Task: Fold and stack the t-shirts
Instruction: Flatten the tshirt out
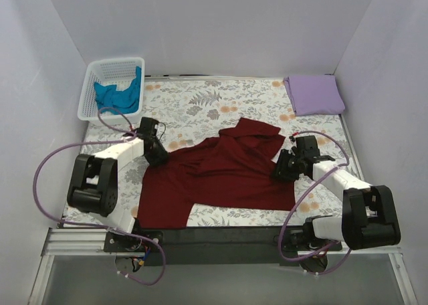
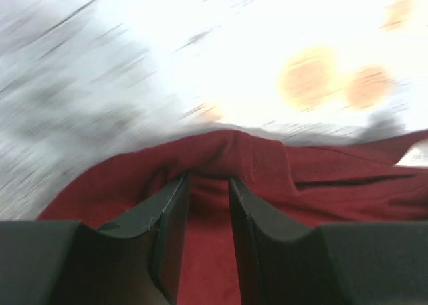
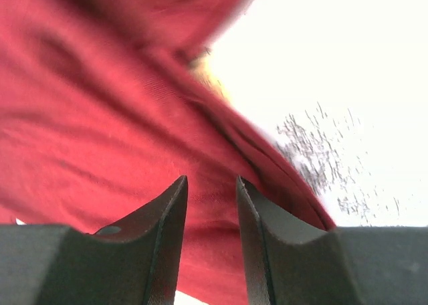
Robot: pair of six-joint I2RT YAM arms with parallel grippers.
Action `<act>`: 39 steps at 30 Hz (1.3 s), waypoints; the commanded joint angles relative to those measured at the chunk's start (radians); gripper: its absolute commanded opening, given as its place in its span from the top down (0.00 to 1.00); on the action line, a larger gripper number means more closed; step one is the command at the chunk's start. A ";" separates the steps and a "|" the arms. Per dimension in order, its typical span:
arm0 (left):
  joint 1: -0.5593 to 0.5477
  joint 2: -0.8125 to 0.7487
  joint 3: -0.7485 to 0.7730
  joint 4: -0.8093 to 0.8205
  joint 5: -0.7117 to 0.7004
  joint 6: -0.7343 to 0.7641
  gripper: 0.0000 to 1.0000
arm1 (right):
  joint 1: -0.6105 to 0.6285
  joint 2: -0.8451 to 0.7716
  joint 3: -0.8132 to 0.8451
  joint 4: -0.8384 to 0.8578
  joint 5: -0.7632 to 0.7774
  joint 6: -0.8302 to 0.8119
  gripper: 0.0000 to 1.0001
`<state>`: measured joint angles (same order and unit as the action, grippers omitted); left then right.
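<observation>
The dark maroon t-shirt [image 1: 221, 174] lies spread and rumpled on the floral cloth, its upper right part folded over. My left gripper [image 1: 160, 156] is at the shirt's upper left corner. In the left wrist view its jaws [image 2: 208, 178] stand a narrow gap apart, with a ridge of maroon fabric [image 2: 334, 178] bunched up at the tips. My right gripper [image 1: 279, 170] is at the shirt's right edge. It [image 3: 210, 179] is open over maroon fabric [image 3: 100, 118], nothing pinched. A folded lavender t-shirt [image 1: 314, 94] lies at the back right. A teal t-shirt [image 1: 120, 94] is crumpled in the basket.
A white lattice basket [image 1: 85, 97] stands at the back left corner. The floral grey and orange cloth [image 1: 200, 101] covers the table. White walls close in the left, back and right sides. A black rail runs along the near edge between the arm bases.
</observation>
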<state>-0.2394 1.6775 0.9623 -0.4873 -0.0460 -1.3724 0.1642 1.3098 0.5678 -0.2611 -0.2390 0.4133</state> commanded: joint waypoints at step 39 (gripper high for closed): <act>-0.320 0.142 0.141 0.248 0.224 0.251 0.37 | 0.462 0.555 0.778 -0.102 0.069 -0.588 0.45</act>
<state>-0.5480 1.8111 1.0775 -0.2474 0.1684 -1.1229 0.6323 1.8645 1.3262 -0.4080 -0.1547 -0.1390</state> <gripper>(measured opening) 0.644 0.546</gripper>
